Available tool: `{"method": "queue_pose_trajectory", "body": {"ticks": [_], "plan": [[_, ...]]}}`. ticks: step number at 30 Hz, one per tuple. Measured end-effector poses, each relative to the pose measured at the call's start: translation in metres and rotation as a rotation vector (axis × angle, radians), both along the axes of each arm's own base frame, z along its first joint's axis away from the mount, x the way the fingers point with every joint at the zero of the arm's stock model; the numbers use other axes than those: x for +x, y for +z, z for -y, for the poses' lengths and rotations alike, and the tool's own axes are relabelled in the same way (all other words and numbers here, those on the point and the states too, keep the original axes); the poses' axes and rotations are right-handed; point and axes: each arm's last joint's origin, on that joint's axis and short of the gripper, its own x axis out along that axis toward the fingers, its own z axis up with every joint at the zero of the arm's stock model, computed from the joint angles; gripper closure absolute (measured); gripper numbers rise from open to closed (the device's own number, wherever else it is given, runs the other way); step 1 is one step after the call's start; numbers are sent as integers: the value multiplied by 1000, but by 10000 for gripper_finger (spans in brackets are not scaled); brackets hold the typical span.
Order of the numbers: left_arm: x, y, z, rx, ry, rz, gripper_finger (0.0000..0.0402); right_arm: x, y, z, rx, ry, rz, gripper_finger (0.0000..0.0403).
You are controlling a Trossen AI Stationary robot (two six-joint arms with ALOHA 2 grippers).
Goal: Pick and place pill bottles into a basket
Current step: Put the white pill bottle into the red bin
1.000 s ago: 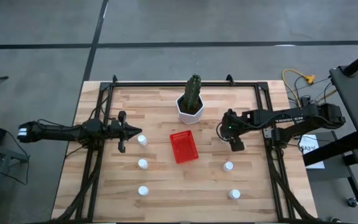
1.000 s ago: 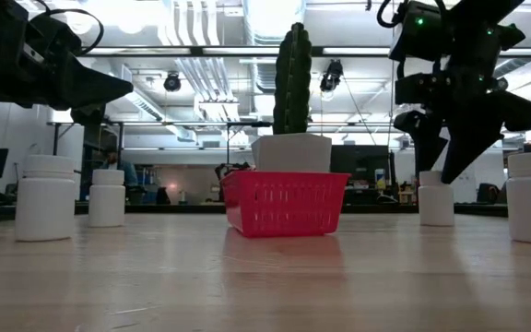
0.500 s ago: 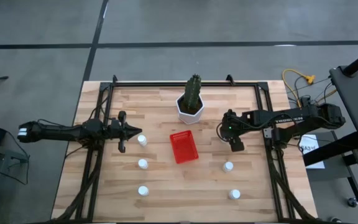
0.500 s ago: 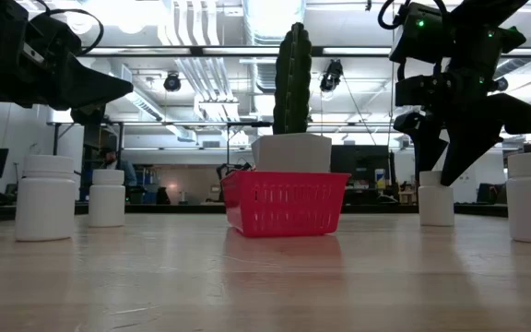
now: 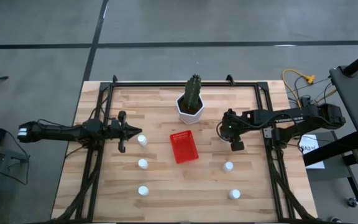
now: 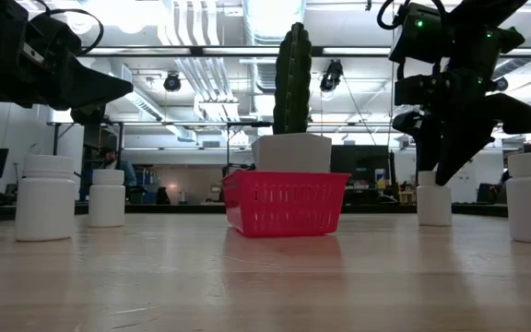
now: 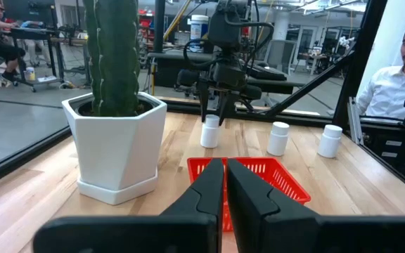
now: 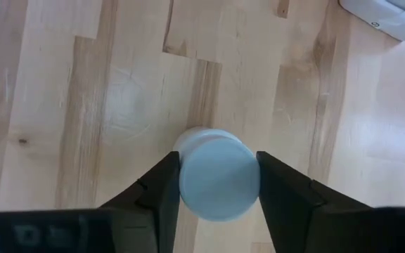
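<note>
Since a second ago, right gripper (image 8: pixel 218 184) narrowed from wide open onto a pill bottle (image 8: pixel 219 176), fingers (image 8: pixel 162 191) now flanking the cap on both sides; otherwise nothing shifted. Seemingly touching the cap, though firm contact hard to confirm from the wrist view. Bottle upright on the table (image 5: pixel 160 102), toward the right edge, just right of the cactus pot (image 5: pixel 190 109) and up-right of the red basket (image 5: pixel 184 147). Basket near the table's middle, apparently empty so far.

Left gripper (image 5: pixel 131 129) clenched on nothing, waiting by the left edge beside another pill bottle (image 5: pixel 142 140). Two more in a column toward the front-left corner, two toward the front-right.

Step in hand: first grasp. Next: finish the squeeze, lift straight up, carry toward the middle over the basket, then release.
</note>
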Motion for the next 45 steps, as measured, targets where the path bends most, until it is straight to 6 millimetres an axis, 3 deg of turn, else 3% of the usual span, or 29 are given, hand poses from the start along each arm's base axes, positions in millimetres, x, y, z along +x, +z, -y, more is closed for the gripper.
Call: {"method": "queue_pose_trajectory", "body": {"ticks": [9,23,31,38,45], "plan": [[0,0,0,0,0,0,401,4,8,0,1,-3,19,258],[0,0,0,0,0,0,401,21,40,1,29,-3,49,258],[0,0,0,0,0,0,401,60,47,4,58,32,-49,258],[0,0,0,0,0,0,401,97,70,5,60,110,18,258],[0,0,0,0,0,1,401,119,83,3,56,160,40,258]]}}
